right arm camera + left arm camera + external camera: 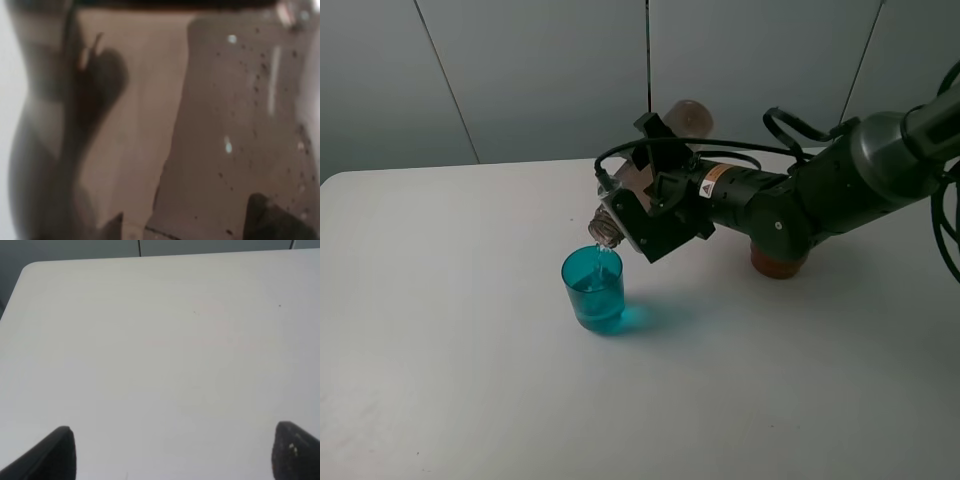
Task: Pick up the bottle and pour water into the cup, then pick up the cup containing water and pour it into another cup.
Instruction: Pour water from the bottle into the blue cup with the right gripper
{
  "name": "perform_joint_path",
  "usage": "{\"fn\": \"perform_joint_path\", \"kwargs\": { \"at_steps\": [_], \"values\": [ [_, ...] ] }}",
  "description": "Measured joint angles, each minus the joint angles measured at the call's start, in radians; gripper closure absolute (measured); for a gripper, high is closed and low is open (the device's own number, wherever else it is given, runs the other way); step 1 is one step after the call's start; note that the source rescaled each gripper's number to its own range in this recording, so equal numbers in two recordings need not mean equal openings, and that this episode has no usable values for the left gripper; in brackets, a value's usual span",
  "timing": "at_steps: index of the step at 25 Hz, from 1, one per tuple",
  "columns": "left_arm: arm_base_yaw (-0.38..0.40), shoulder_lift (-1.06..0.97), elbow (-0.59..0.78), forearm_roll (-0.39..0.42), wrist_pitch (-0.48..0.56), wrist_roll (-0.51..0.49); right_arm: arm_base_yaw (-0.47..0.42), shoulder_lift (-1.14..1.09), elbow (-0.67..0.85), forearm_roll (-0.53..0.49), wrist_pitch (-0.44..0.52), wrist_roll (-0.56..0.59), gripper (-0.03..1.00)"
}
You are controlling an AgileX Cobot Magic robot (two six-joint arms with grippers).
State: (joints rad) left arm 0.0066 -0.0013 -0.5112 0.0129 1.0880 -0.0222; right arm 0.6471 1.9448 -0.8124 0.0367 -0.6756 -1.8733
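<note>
Exterior high view only: right gripper (pixel 657 185) clamped on the bottle (pixel 608 231), which was tilted neck-down with its mouth just above the cup (pixel 594 289). Another cup (pixel 778 262) stood upright behind the arm, partly hidden. Both cups were on the white table (pixel 440 340).
Right wrist view: the bottle's wall filled the frame, speckled with droplets.
Left wrist view alone showed the left gripper (pixel 172 452), fingers spread apart over bare table.
Arm sticker (pixel 713 181): warning triangle, text unreadable.
</note>
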Motion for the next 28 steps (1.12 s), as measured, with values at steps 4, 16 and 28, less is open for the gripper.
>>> {"fn": "perform_joint_path", "kwargs": {
  "at_steps": [4,16,28],
  "values": [
    [0.0,0.0,0.0,0.0,0.0,0.0,0.0,0.0,0.0,0.0,0.0,-0.008,0.96],
    [0.0,0.0,0.0,0.0,0.0,0.0,0.0,0.0,0.0,-0.008,-0.007,-0.012,0.96],
    [0.0,0.0,0.0,0.0,0.0,0.0,0.0,0.0,0.0,-0.067,-0.03,-0.016,0.96]
  ]
}}
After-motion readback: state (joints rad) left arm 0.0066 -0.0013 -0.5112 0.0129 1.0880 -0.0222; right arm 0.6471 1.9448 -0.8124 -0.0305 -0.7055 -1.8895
